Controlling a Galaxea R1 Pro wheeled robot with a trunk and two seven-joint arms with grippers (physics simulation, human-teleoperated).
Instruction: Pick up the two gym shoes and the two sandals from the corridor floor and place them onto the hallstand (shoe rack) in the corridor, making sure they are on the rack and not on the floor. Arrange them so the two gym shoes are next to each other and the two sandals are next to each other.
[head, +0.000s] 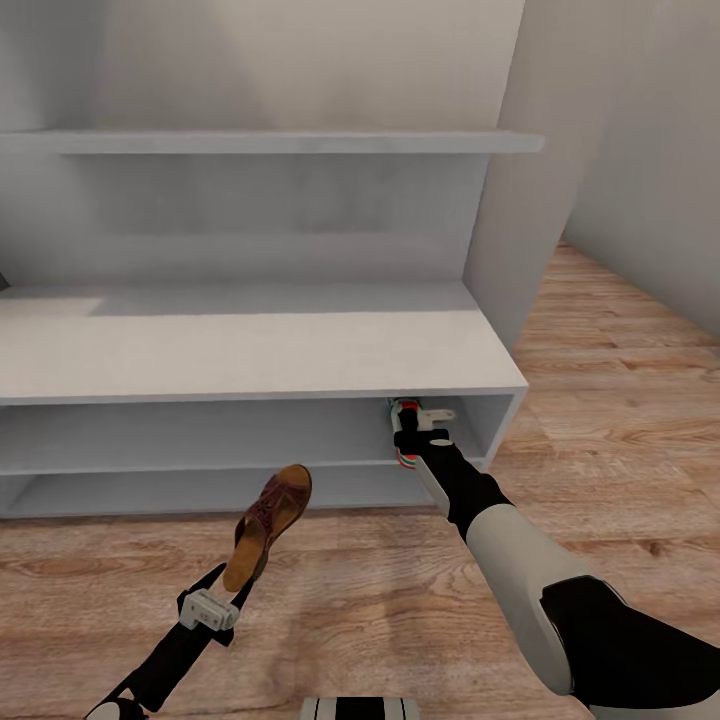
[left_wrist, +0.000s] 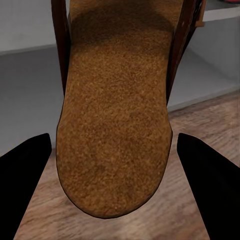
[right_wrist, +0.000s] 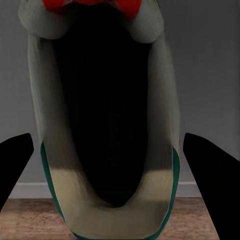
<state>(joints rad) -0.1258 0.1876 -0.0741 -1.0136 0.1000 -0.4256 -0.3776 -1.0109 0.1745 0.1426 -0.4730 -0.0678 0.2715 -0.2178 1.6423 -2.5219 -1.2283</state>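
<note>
A brown sandal (head: 270, 522) with a tan footbed (left_wrist: 115, 100) hangs tilted above the corridor floor (head: 620, 400), in front of the hallstand (head: 250, 350). My left gripper (head: 232, 590) is shut on its heel end, and the black fingers (left_wrist: 22, 185) flank the footbed. At the right end of the hallstand's upper compartment, my right gripper (head: 420, 425) is shut on a white gym shoe (head: 404, 458) with green and red trim. That shoe's dark opening (right_wrist: 105, 100) sits between the right fingers (right_wrist: 210, 170), with grey room wall behind it.
A thin floating wall shelf (head: 270, 142) runs above the hallstand. A grey wall corner (head: 520, 200) rises just right of the unit. Wood floor stretches to the right and in front of the hallstand. The rack's lower compartment (head: 150, 492) is open at floor level.
</note>
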